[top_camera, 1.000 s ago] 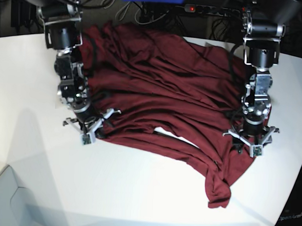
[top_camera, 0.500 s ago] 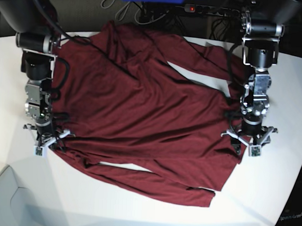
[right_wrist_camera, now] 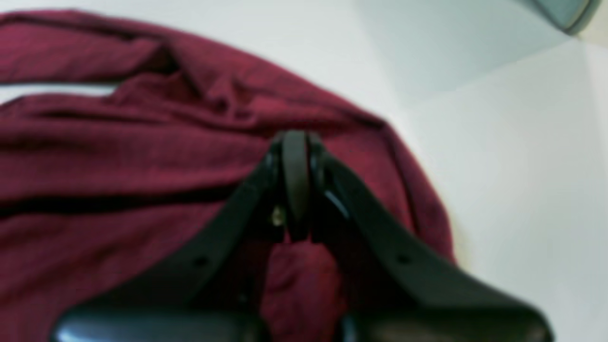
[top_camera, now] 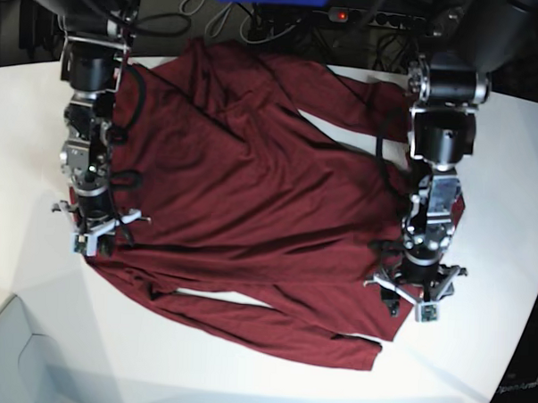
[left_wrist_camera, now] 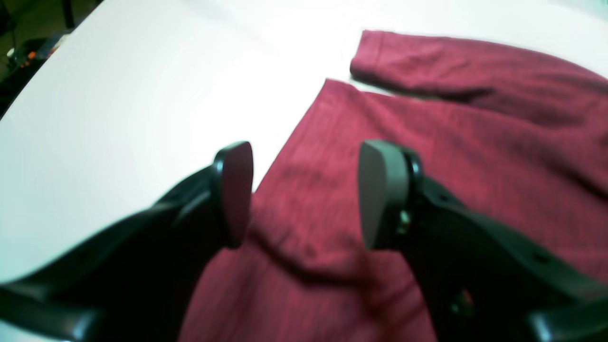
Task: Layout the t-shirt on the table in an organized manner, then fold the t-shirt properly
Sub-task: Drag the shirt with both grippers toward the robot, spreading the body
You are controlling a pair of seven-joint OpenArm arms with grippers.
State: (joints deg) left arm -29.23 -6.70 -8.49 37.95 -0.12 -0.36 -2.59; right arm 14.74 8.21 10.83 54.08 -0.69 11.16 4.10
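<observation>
The maroon t-shirt (top_camera: 251, 192) lies spread and wrinkled across the white table (top_camera: 243, 379), with a sleeve (top_camera: 281, 331) stretched along its near side. My right gripper (top_camera: 96, 239) is at the shirt's left edge. In the right wrist view the right gripper (right_wrist_camera: 294, 156) is shut, with the t-shirt (right_wrist_camera: 118, 156) bunched and creased around its tips. My left gripper (top_camera: 410, 301) hovers over the shirt's right hem. In the left wrist view the left gripper (left_wrist_camera: 304, 194) is open over the t-shirt (left_wrist_camera: 427, 166), with cloth lying below its pads and nothing clamped.
Cables and a power strip (top_camera: 375, 19) run behind the table's far edge. A pale raised panel (top_camera: 12, 360) sits at the front left corner. The table's curved edge (top_camera: 526, 355) passes close to the left arm. Bare table (left_wrist_camera: 118, 95) lies beyond the hem.
The right gripper pulled the shirt's edge far left, spreading the bunched cloth, then came back a little right and away. The left arm moved nearer the front along the hem.
</observation>
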